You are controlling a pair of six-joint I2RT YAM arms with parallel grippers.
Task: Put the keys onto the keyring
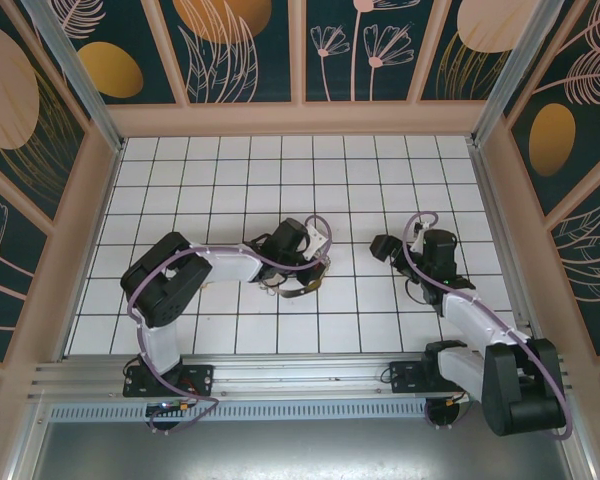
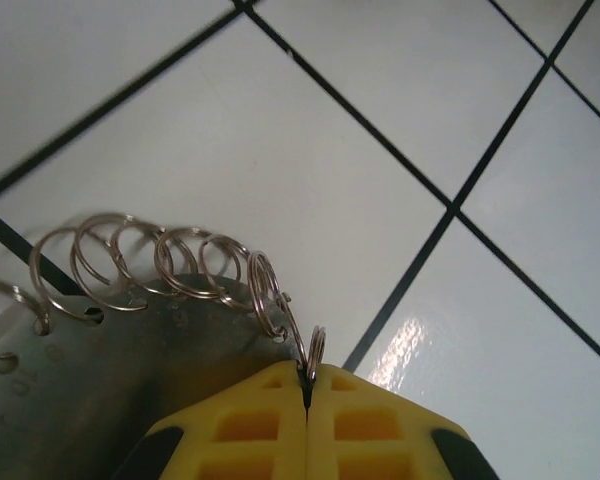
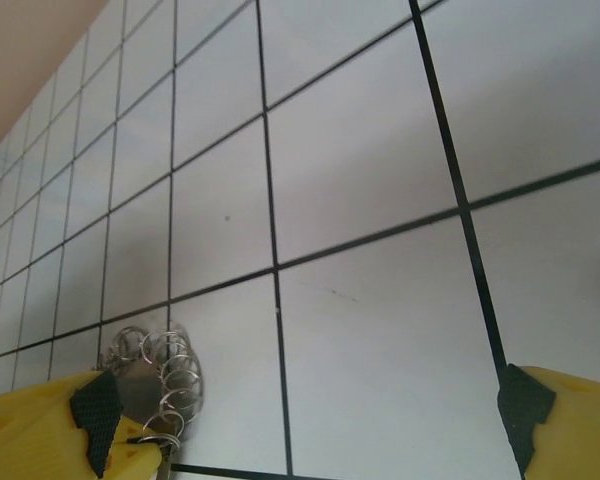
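Left pincer [image 2: 307, 378]: yellow fingers pressed together with no gap, clamped on the keyring [image 2: 130, 350] by one small silvery loop [image 2: 316, 350] at its edge.
Keyring: in the left wrist view, a flat grey piece with holes along its rim, lying at 8 o'clock from the fingertips; loops fan along its edge from 9 o'clock round to 1 o'clock.
Keyring, right wrist view: at 7 o'clock in the picture, low over the white tiles, its cluster of loops just beside the left yellow finger [image 3: 40, 430].
Right pincer [image 3: 312, 415]: jaws wide apart, nothing between them, bare tile below.
Arms, top view: the right pincer sits at 3 o'clock from the left one, a short gap between them, mid-desk.
Desk [image 1: 380, 160]: white tiles with dark grout lines, glossy.
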